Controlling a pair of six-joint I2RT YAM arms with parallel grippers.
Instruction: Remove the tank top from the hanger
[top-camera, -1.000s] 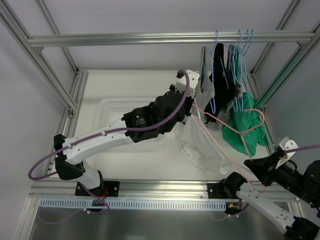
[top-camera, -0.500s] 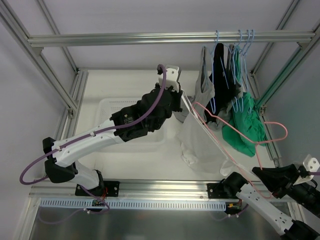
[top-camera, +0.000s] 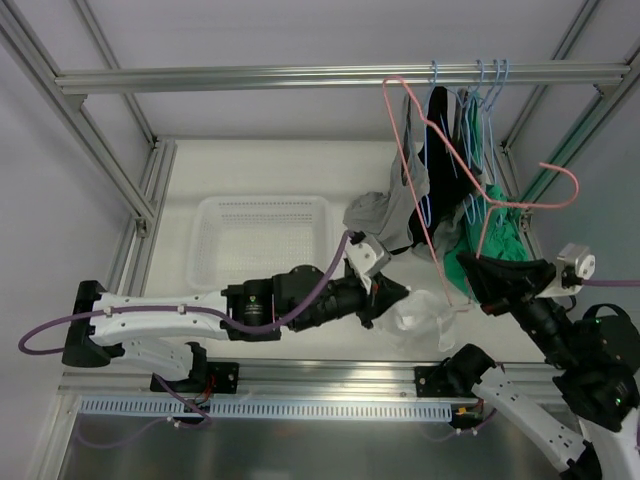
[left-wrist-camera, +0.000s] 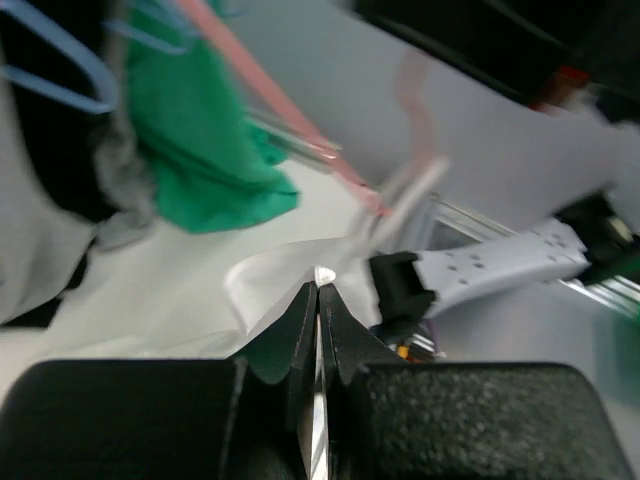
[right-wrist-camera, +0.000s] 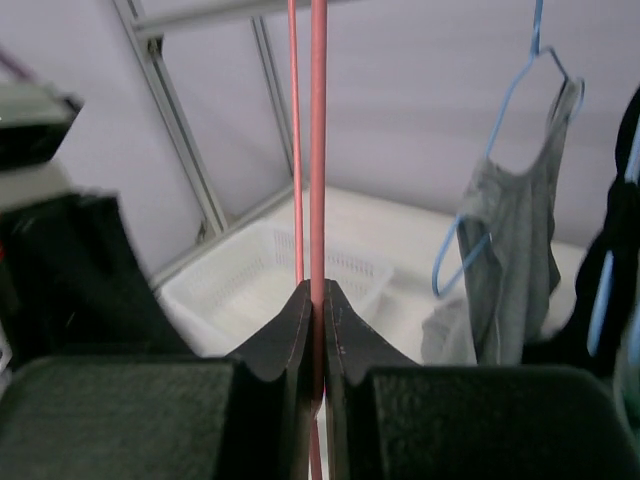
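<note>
"Where is the tank top (top-camera: 425, 318) now?"

"It is low, at the near side of the surface (top-camera: 250, 165), between the two arms. It is a white crumpled bundle, not spread out. Its longer side goes about left to right, from the left claw (left-wrist-camera: 318, 290) toward the lower end of the pink hanger (right-wrist-camera: 318, 150)."

"Does the left claw hold it?"

"Yes, it is clenched on a fold of the white cloth."

"And the hanger?"

"The right claw (right-wrist-camera: 315, 292) is clenched on its thin rod. The hanger stands steep. Its long rod rises from beside the bundle up toward the rail (top-camera: 300, 75), and the hook is turned to the right."

"Is the cloth free of it?"

"I cannot tell. The lower end is just beside the bundle, and that place is blurred."

"What else is near?"

"A white basket (top-camera: 260, 215) on the left. Other clothes hang from the rail, a green garment (top-camera: 505, 240) nearest the right claw."
</note>
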